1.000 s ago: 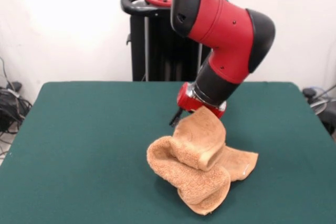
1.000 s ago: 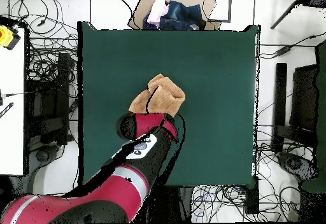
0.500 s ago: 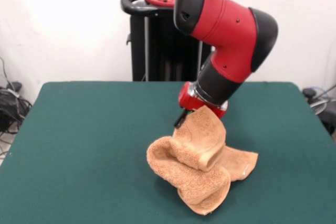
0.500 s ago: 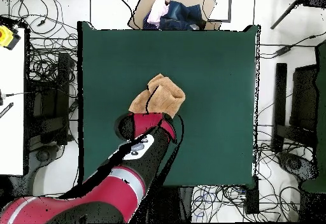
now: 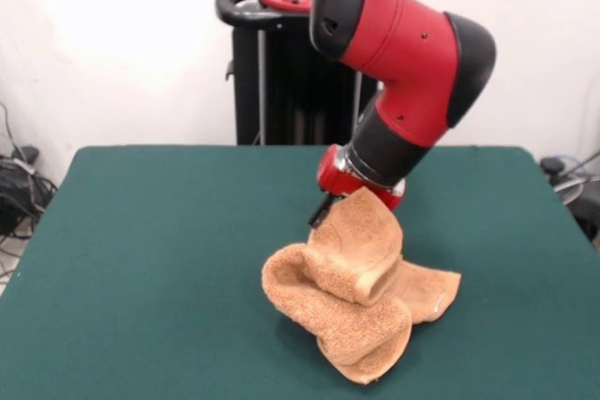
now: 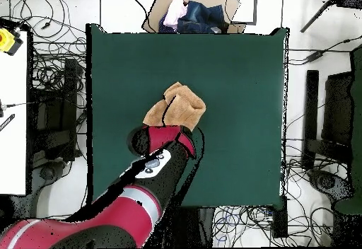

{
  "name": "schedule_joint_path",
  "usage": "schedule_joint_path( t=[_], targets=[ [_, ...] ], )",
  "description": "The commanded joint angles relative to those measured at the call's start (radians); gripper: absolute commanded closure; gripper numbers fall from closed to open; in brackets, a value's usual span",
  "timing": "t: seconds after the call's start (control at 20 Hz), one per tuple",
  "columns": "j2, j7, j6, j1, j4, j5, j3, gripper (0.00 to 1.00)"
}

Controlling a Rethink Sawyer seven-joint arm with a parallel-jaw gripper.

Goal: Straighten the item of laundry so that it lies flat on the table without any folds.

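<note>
**Towel corner being held up, bulk bunched below**

The towel (image 5: 361, 292) is being seen crumpled near the middle of the table (image 5: 141, 259), rolled into thick folds. One corner is being carried up to the gripper (image 5: 323, 210), directly under the wrist; the jaws are being closed on the cloth, and the raised flap is partly hiding them. The rest of the cloth is lying below and toward the camera side from the jaws, with a flatter part spreading out beside the heap. A pull away from that bulk is judged to be what unrolling is calling for.
</note>
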Motion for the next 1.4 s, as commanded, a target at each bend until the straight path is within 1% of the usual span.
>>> schedule_joint_path(
  t=[0.05, 0.15, 0.25, 0.45, 0.55, 0.65, 0.75, 0.85, 1.1, 1.2, 1.3, 1.4],
  targets=[
    [0.002, 0.222, 0.037, 0.013, -0.026, 0.048, 0.027, 1.00],
    [-0.032, 0.209, 0.025, -0.001, 0.014, 0.042, 0.034, 1.00],
    [-0.092, 0.189, 0.009, -0.029, 0.075, 0.032, 0.036, 1.00],
    [-0.250, 0.093, -0.035, -0.145, 0.241, -0.039, 0.007, 1.00],
    [-0.282, 0.063, -0.062, -0.200, 0.282, -0.082, -0.030, 1.00],
    [-0.282, 0.039, -0.090, -0.246, 0.296, -0.137, -0.069, 1.00],
    [-0.245, 0.032, -0.130, -0.276, 0.291, -0.205, -0.111, 1.00],
    [-0.210, 0.035, -0.199, -0.315, 0.292, -0.274, -0.136, 1.00],
    [-0.179, 0.039, -0.358, -0.454, 0.320, -0.419, -0.140, 1.00],
    [-0.192, 0.023, -0.419, -0.543, 0.340, -0.474, -0.091, 1.00],
    [-0.221, 0.001, -0.450, -0.633, 0.360, -0.533, -0.014, 1.00],
    [-0.229, 0.000, -0.465, -0.667, 0.361, -0.576, 0.031, 1.00]
  ],
)
